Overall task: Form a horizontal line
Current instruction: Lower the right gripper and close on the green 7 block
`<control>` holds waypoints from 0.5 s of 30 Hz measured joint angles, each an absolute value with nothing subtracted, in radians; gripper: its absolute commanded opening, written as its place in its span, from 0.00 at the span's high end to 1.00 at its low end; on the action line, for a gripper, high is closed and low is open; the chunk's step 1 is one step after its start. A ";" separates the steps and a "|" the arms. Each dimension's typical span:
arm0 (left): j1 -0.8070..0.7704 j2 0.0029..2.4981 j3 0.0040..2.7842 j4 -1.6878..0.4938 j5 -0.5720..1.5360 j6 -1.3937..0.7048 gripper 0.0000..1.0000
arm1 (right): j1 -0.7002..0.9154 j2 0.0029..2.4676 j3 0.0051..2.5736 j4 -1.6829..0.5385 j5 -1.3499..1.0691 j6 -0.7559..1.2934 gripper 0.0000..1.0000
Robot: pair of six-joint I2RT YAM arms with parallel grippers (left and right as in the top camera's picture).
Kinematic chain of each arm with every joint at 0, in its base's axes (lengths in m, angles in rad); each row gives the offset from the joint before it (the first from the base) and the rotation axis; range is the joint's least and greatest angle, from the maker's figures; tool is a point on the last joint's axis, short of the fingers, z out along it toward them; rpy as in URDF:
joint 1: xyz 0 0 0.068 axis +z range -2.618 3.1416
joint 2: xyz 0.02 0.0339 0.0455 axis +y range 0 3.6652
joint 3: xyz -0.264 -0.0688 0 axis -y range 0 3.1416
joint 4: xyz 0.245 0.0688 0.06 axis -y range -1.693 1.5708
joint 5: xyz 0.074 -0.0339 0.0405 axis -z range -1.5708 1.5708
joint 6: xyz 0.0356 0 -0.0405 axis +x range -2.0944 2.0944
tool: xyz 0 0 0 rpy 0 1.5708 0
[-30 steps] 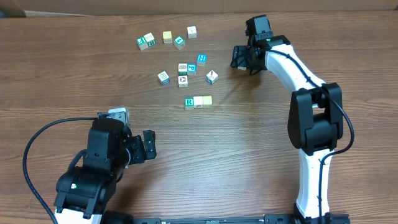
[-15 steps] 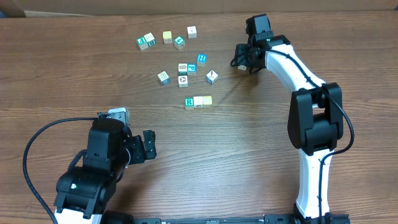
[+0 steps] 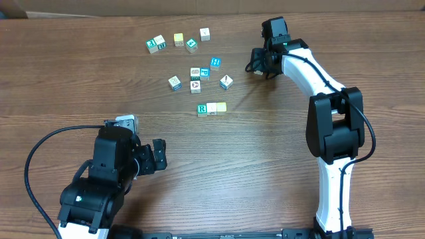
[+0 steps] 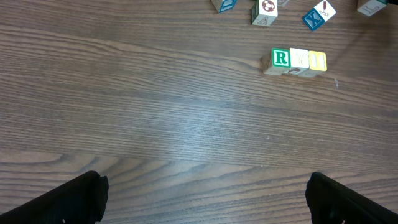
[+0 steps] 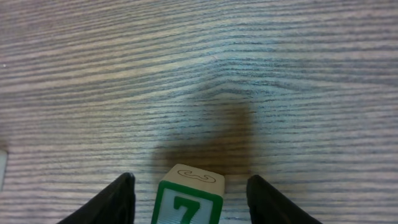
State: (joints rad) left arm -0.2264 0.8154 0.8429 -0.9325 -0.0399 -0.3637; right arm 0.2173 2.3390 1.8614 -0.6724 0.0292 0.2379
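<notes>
Three cubes stand touching in a row at mid-table: the green "R" cube, a pale white cube and a plain yellow cube. Far right of them, my right gripper straddles the green "7" cube. That cube rests on the table with a gap at each finger, so the gripper is open. The overhead view hides this cube under the gripper. My left gripper hangs wide open near the front left, holding nothing.
Loose cubes lie behind the row: a blue "H" cube, a white cube with a red mark, a small cluster and several more along the back. The right arm's white links run from back to front right.
The right gripper's jaws have narrowed around the "7" cube. The left arm and the three-cube row have not moved.
</notes>
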 measured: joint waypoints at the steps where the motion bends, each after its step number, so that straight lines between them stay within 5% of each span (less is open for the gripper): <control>1: -0.226 0.815 0.843 -0.933 -0.040 -0.364 0.00 | 0.217 2.339 1.861 -0.673 0.030 0.236 0.52; 15: -0.226 0.815 0.843 -0.933 -0.040 -0.364 0.01 | 0.218 2.339 1.861 -0.674 0.030 0.236 0.63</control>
